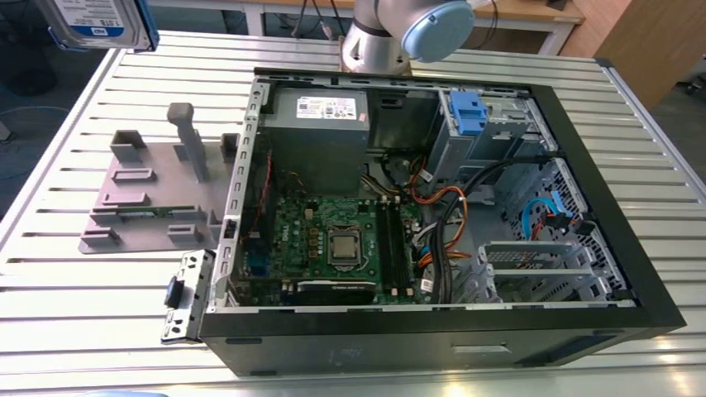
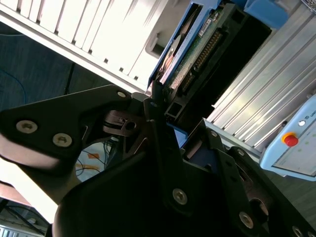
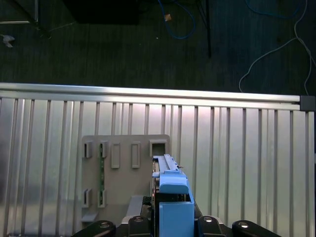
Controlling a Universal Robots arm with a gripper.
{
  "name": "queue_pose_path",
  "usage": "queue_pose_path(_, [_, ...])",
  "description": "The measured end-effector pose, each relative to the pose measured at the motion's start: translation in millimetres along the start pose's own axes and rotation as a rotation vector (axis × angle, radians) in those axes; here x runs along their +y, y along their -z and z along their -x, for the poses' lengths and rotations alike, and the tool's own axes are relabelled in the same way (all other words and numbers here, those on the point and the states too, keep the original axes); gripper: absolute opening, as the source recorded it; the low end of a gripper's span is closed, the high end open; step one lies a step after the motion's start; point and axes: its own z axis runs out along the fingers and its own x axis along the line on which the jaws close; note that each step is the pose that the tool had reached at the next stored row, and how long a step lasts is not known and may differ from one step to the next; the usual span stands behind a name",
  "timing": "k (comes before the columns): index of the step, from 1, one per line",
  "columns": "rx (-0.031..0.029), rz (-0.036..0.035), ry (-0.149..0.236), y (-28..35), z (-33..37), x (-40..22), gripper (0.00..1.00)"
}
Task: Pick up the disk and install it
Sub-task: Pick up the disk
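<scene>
The disk (image 1: 97,23) hangs in the air at the far corner of the exterior view's left, above the edge of the slatted metal table (image 1: 78,347) and well apart from the open computer case (image 1: 386,351). It is a flat metal slab in a blue plastic frame. I judge it stiff, fairly heavy for its size and smooth on its faces, so it could slip if pinched there. It is probably sensitive to knocks too. In the second wrist view one end shows a green circuit board and a row of connector pins, which should not be pressed. The safest hold looks to be across the two thin sides, on the frame.

That is not how the claw (image 2: 170,118) has it. Its black fingers (image 2: 154,103) are closed on the disk, one on either broad face. The disk stands edge-on between them and juts out beyond the tips.

In the first wrist view the disk's blue frame (image 3: 173,195) sits over a grey holder plate (image 3: 123,182) with small empty slots, lying on the table. Inside the case, a blue clip (image 1: 468,112) sits in the drive bay at the far corner on the exterior view's right.
</scene>
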Motion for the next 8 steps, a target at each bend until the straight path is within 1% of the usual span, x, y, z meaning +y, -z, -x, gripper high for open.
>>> queue_pose_path(8, [0.0000,0.0001,0.000,0.3,-0.1,-5.7,0.37])
